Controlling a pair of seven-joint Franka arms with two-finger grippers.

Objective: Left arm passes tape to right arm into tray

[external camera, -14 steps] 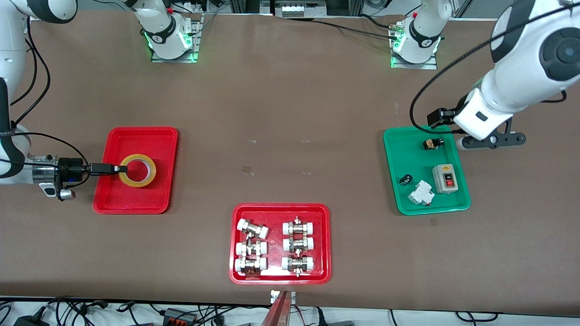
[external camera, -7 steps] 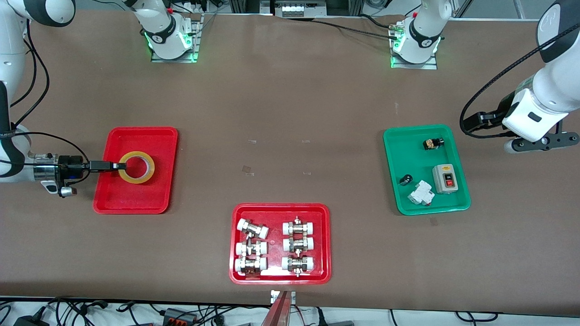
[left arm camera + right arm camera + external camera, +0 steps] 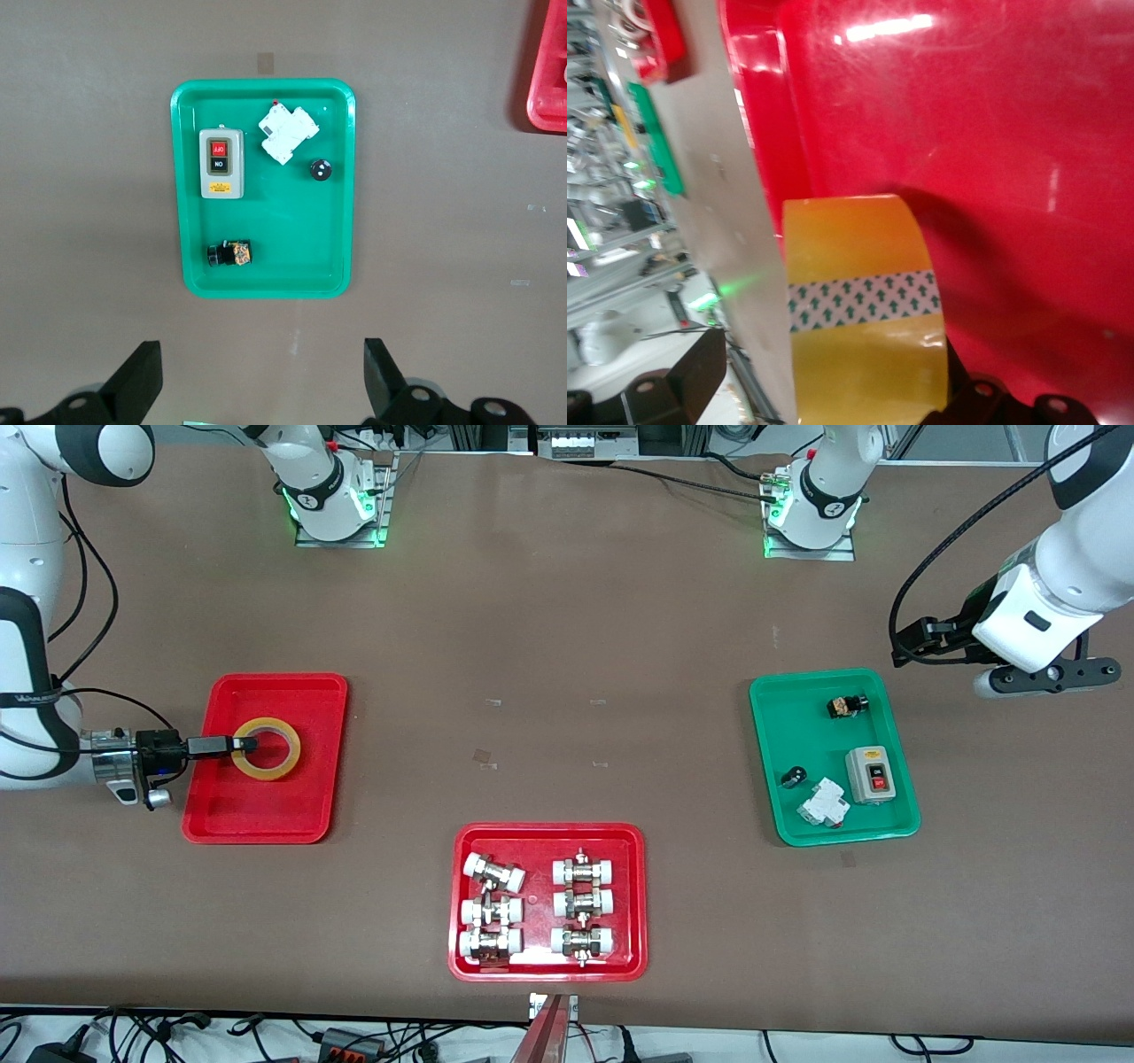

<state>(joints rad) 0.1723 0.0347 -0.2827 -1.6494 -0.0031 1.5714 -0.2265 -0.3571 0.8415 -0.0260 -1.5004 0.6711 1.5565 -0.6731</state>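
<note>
From the front camera I am seeing the tape (image 3: 266, 748) lying in the plain red tray (image 3: 283, 691) at the right arm's end of the table. The right gripper (image 3: 241, 745) is reaching in level over the tray, its fingers straddling the roll, one above and one below. The left gripper (image 3: 1038, 677) is hanging over bare table beside the green tray (image 3: 780, 726), waiting. A second red tray of fittings (image 3: 547, 833) is sitting nearest the camera.

The left wrist view is showing me the left gripper's (image 3: 263, 376) fingers spread wide, holding nothing, above the table just beside the green tray (image 3: 348, 177).

In the right wrist view the tape (image 3: 864, 301) is standing between the parted fingers (image 3: 700, 372) against the red tray (image 3: 966, 133); they are standing open around it.
</note>
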